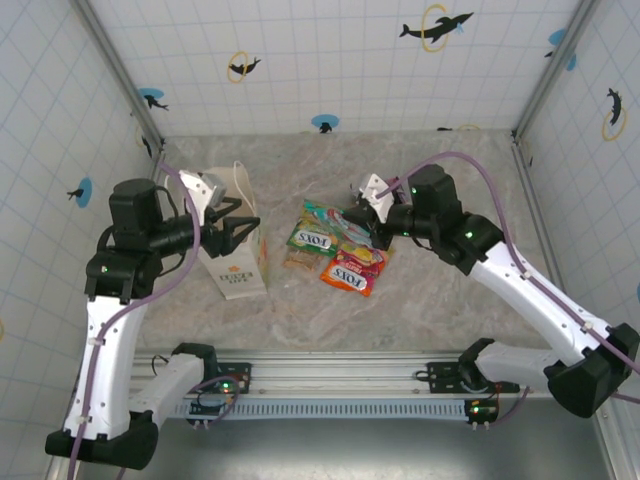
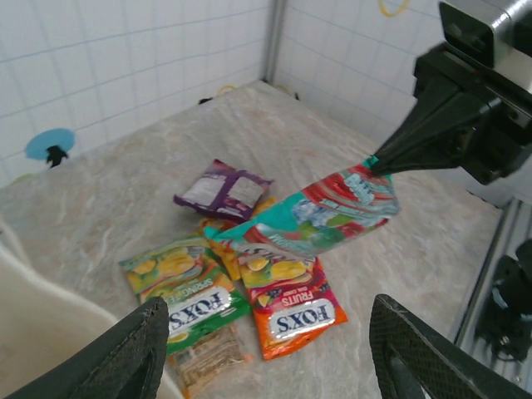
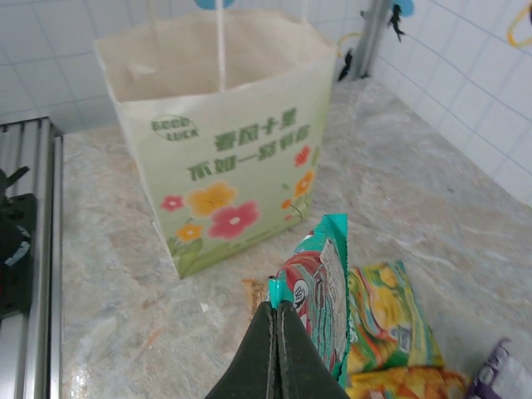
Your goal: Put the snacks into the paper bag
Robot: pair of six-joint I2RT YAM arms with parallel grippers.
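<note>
Teal FOX'S packet (image 2: 324, 218) up off the table, pinched by one corner in the right gripper (image 3: 277, 309), jaws closed tight on it. Below it, on the marble tabletop (image 2: 116, 191), other snacks in a loose heap: green FOX'S packet (image 2: 195, 306), orange-red FOX'S packet (image 2: 293, 314), purple packet (image 2: 223, 189), small clear packet (image 2: 209, 356). Left of the heap, paper bag (image 3: 224, 174) upright, mouth open. At its rim, left gripper (image 1: 240, 230), jaws well apart, gripping nothing
</note>
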